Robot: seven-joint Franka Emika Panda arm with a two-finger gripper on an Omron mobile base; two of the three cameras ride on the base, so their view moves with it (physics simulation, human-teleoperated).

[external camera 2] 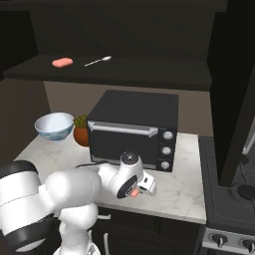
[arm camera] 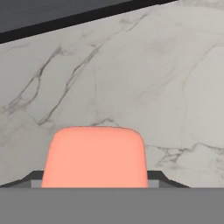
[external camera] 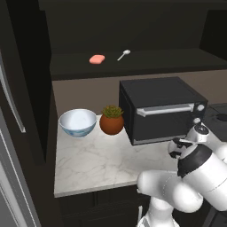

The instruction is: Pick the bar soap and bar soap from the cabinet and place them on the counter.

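First bar soap [arm camera: 94, 157] sits between my gripper [external camera 2: 141, 188] jaws, low over the counter [external camera: 102, 164] before the toaster oven [external camera 2: 134, 129]; I judge placing underway, release next. Second soap [external camera: 97, 59] waits on the cabinet [external camera: 133, 62] shelf beside a spoon [external camera: 123, 54]. Bowl [external camera: 77, 122] and plant [external camera: 111, 119] stand clear.

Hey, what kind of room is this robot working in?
Most likely a home kitchen: a veined marble counter carries a black toaster oven and a bowl, a dark open wall cabinet hangs above, and stove knobs show at the right.
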